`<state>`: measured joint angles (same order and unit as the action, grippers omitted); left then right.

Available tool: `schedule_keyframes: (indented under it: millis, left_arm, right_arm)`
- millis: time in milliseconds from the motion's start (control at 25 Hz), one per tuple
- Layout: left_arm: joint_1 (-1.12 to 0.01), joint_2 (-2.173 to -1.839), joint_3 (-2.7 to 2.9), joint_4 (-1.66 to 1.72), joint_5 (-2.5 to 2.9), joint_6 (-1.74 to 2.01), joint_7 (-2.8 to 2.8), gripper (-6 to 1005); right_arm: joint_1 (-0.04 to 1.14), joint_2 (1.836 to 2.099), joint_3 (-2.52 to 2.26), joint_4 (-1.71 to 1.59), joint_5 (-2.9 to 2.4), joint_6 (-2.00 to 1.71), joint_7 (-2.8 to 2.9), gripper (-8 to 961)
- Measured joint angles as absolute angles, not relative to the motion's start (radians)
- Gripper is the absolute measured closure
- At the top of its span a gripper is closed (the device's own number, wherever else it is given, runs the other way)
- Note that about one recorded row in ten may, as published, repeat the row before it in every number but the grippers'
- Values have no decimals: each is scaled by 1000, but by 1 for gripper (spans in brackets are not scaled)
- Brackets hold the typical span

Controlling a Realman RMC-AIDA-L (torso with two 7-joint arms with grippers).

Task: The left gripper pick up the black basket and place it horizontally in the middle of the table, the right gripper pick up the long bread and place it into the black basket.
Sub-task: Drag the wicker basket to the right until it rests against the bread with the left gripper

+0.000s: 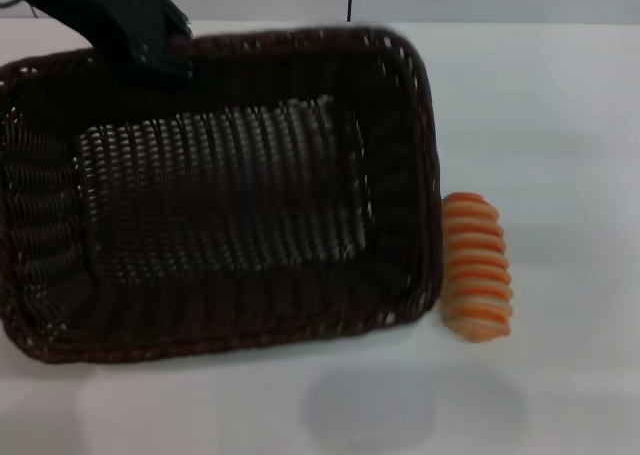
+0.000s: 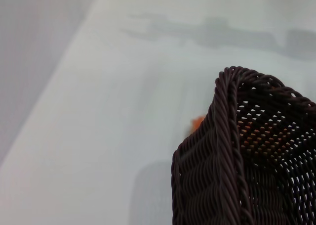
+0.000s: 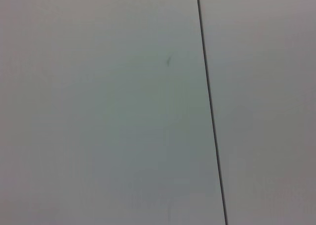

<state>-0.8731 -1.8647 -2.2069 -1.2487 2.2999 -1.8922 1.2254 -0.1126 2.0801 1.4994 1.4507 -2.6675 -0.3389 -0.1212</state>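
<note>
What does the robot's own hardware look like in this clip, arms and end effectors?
Only the left gripper shows: an all-black, matte, blocky end effector on a black arm, without visible cables or markings, above the black basket. The right arm is out of view.

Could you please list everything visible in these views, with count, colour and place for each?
black basket: one, dark brown-black wicker, fills the left and centre of the head view, tilted, nothing inside it.
long bread: one, orange and cream stripes, on the table just right of the basket, outside it.
table: one, white, under everything.
dark line: one, thin and black, runs across the pale surface in the right wrist view.
left gripper: one, black, at the basket's far rim near its left end; grip not visible.
right gripper: not in view.
</note>
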Motion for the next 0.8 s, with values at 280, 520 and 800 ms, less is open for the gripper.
schedule_keyframes:
  millis: [280,520,800]
  left_arm:
    - [-882,-1902,-2112,-1202,2364,-1892,1321,755]
    - [-862,-1936,-2123,-1208,2425,-1873,1359,742]
    - [-837,-1956,-2174,-1198,2433,-1809,1391,726]
  right_arm:
    - [-138,2080,1494,1469,-2667,-334,-121,342]
    - [-143,2081,1491,1475,-2667,-330,-121,343]
    - [-146,2081,1481,1488,-2667,-329,-121,343]
